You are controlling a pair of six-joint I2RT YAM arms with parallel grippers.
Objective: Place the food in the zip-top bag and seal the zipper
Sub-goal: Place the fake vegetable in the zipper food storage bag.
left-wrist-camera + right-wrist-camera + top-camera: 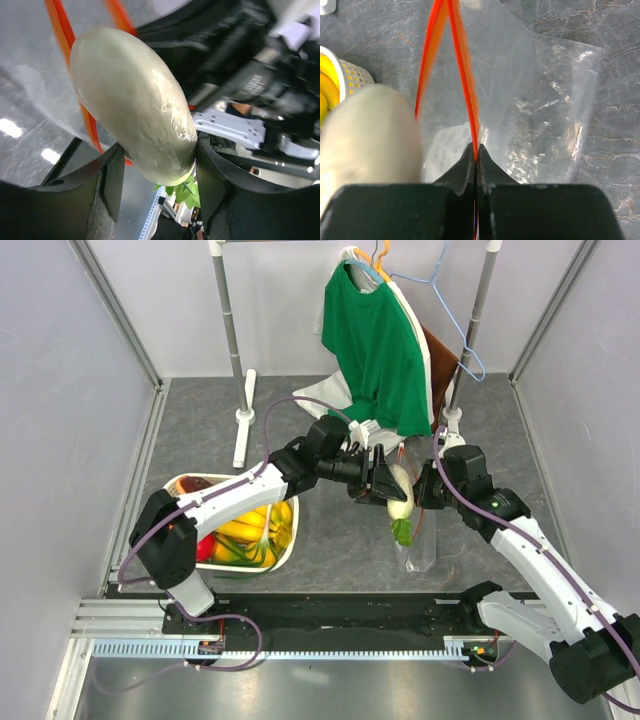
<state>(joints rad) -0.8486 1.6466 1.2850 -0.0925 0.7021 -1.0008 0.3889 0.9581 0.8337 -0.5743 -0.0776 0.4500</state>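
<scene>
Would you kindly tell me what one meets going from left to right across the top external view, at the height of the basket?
White lattice basket → white radish → right tool, gripping the zip-top bag.

The left arm (pixel 225 498) and right arm (pixel 545 555) are white shells with black joints. Purple cables (pixel 268 430) loop along them. A green light (pixel 492 504) glows mid-right. The left tool (pixel 155 175) and right tool (pixel 476 160) are matte black.
</scene>
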